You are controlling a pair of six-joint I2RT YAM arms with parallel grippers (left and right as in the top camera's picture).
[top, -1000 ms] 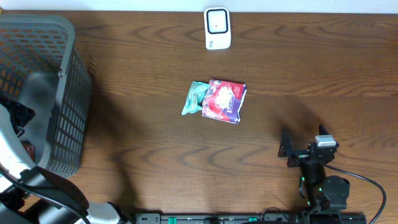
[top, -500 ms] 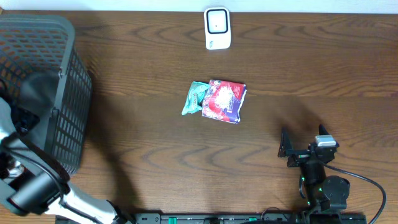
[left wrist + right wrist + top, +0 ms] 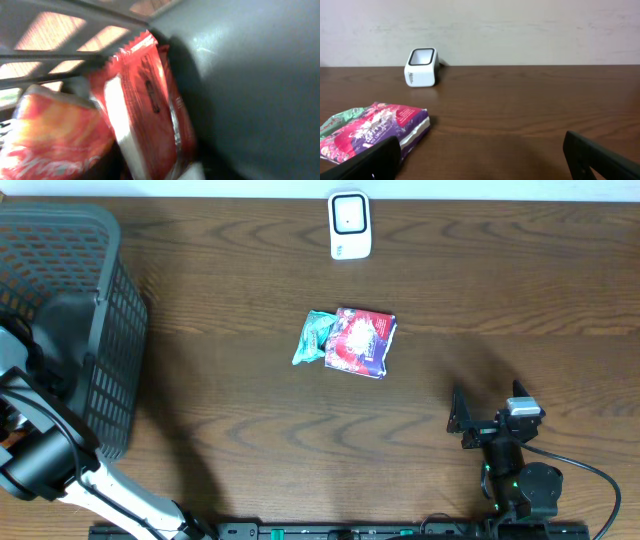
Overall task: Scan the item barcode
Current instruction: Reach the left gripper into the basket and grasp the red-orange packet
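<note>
Our right gripper (image 3: 480, 160) stands wide open, holding nothing. Our left gripper (image 3: 28, 365) is down in the basket (image 3: 100, 270), a little less than half open and closing. Red packets (image 3: 150, 110) lie close before it, seemingly against the basket wall. Two more packets (image 3: 360, 342) lie mid-table, between the scanner (image 3: 349, 225) and the right gripper.
</note>
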